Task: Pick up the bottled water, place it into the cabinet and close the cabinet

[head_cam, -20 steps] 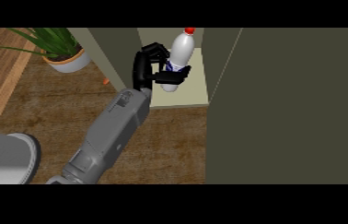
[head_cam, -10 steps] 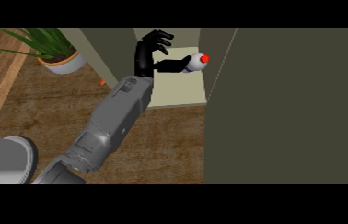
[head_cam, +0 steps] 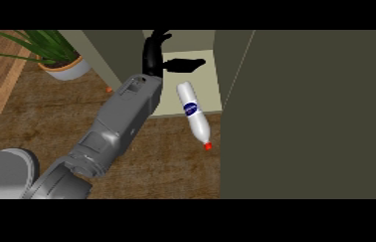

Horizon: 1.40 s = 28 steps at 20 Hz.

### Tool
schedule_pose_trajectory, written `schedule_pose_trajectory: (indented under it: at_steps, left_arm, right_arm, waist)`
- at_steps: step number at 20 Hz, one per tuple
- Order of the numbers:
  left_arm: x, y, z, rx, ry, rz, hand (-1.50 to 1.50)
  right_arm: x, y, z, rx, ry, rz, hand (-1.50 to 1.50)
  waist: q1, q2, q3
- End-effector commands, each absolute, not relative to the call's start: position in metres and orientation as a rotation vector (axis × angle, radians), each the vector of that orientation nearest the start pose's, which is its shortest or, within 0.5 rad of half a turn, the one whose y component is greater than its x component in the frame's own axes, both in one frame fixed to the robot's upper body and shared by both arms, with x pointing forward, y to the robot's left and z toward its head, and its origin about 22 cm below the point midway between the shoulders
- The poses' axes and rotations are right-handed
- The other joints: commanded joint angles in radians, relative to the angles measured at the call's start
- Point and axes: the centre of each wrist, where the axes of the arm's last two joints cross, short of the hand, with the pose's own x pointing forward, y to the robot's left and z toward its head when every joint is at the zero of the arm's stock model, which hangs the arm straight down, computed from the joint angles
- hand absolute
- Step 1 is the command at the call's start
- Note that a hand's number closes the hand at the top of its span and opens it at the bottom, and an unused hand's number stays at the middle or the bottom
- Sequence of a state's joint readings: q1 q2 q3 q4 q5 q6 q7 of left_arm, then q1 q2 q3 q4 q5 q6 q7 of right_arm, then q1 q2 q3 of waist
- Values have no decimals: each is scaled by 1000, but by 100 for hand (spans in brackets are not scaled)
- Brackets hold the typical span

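The bottled water [head_cam: 194, 114] is seen lying tilted, red cap pointing down toward the lower right, base up toward the cabinet [head_cam: 308, 111]. Its upper part is overlapped with the pale cabinet floor [head_cam: 202, 69], while the capped end is out past that floor's front edge, over the brown wooden surface [head_cam: 161, 161]. A blue label is shown at its middle. The one hand in view [head_cam: 163, 57] is held above the bottle, inside the cabinet opening, fingers bunched together and curled, thumb stuck out to the right; nothing is gripped, and the bottle is apart from it. Which arm it belongs to cannot be told. The dark cabinet door [head_cam: 294, 136] is seen at right. A potted plant [head_cam: 55, 59] is stood at upper left.
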<state>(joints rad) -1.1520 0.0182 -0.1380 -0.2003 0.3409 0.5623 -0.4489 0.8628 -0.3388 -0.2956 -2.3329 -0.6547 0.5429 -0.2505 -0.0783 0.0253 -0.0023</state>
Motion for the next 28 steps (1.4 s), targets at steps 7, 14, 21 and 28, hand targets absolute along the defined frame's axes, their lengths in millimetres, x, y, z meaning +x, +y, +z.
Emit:
schedule_pose_trajectory:
  at_steps: [7,14,21,28]
  left_arm:
    - [438,86,59,166,-1863,-14,-150]
    - [437,81,66,67,-1902,3,-150]
    - [428,83,52,15,-1953,30,-150]
    - [393,70,30,-114,-1884,51,-150]
  right_arm:
    - [40,-326,142,302,-1944,164,-150]
    - [43,-314,152,278,-1928,139,-150]
    - [50,-319,147,256,-1919,134,-150]
    - [52,-324,149,236,-1907,151,-150]
  waist:
    - [1,-3,-1]
    - [22,-18,0]
    - [35,-21,1]
    - [47,-31,1]
